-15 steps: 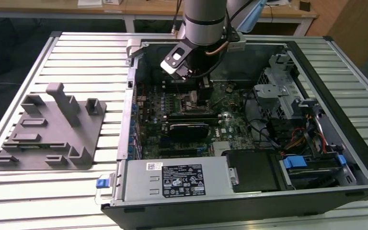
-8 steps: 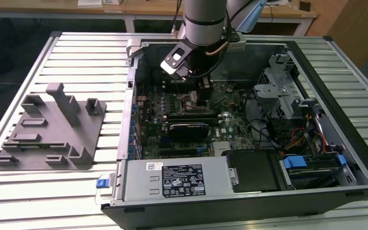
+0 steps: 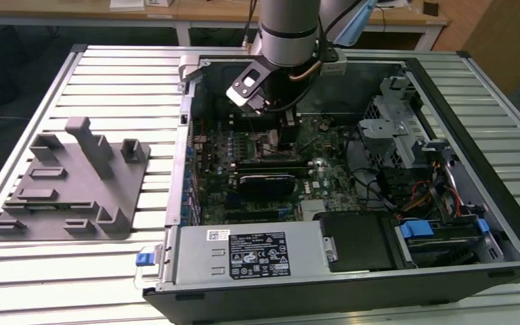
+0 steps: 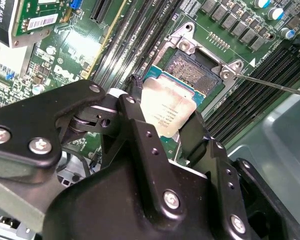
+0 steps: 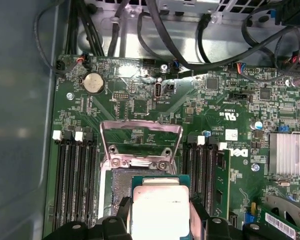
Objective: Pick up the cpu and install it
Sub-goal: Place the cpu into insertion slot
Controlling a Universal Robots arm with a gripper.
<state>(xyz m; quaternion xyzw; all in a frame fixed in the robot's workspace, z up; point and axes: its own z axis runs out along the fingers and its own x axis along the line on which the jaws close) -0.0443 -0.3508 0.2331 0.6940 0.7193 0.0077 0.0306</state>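
The cpu point(image 4: 166, 111), a flat square chip with a silvery top and a green rim, sits between my gripper's point(image 4: 162, 104) black fingers point(image 4: 135, 86), which are shut on its two opposite edges. It hangs tilted just above the open socket point(image 4: 192, 67) of the green motherboard point(image 4: 70, 50), overlapping the socket's near part. In the first wrist view the cpu point(image 5: 160, 210) lies partly over the socket point(image 5: 117, 185), with the metal load plate point(image 5: 140, 137) swung open beyond it. In the exterior view my gripper point(image 3: 273, 128) reaches down inside the computer case point(image 3: 477, 223).
Memory slots point(image 5: 75, 175) flank the socket on both sides. A thin metal lever point(image 4: 270, 86) sticks out beside the socket. A grey fixture block point(image 3: 66, 183) stands on the slatted table at the exterior view's left. Power supply point(image 3: 242, 254), drive cage point(image 3: 395, 128) and cables point(image 5: 205, 55) crowd the case.
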